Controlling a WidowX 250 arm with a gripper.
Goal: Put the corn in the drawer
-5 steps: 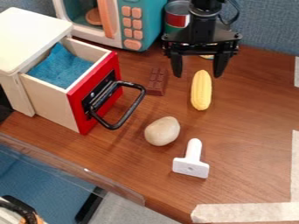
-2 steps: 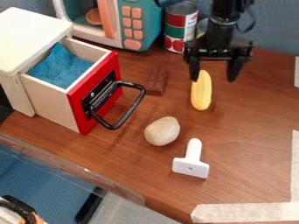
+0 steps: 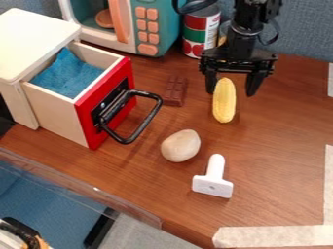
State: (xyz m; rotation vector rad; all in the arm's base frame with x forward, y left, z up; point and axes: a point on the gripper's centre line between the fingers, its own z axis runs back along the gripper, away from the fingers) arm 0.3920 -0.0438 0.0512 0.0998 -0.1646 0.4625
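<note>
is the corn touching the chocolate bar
Apart. The camera view shows a strip of wooden table between the corn and the chocolate bar.

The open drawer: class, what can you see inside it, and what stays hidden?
Inside the drawer lies a crumpled blue cloth. It covers most of the drawer's floor, so whatever may be under it cannot be seen.
</note>
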